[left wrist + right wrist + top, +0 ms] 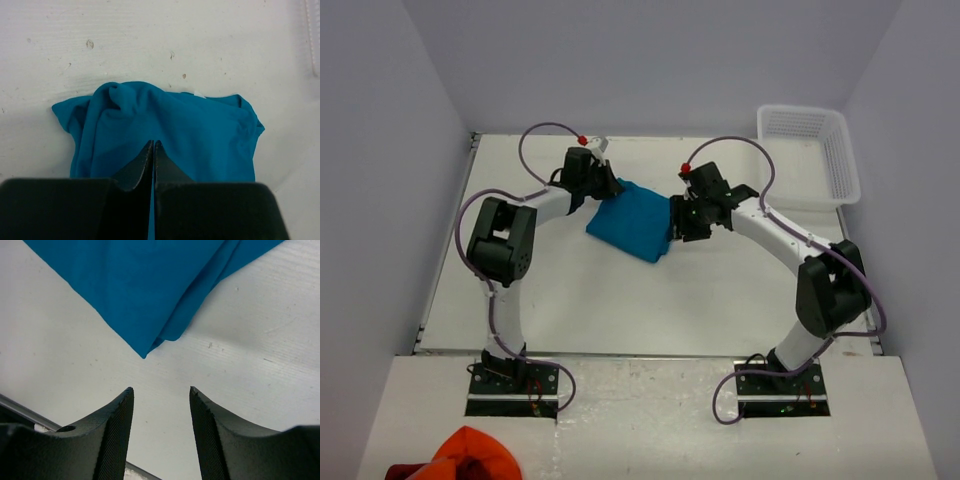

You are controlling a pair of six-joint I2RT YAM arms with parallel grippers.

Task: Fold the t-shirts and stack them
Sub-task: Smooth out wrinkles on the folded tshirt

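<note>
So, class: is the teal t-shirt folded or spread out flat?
Folded. The t-shirt is a compact layered bundle; doubled edges show in the right wrist view.

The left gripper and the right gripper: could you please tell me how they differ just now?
The left gripper has its fingers pressed together; the right gripper has them standing apart. The left gripper sits over the t-shirt, whereas the right gripper is over bare table, just short of the t-shirt's corner. Both are black, two-fingered and point at the same teal t-shirt.

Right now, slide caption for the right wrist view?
Right gripper, jaws open, facing a corner of the folded teal t-shirt on the table.
</note>
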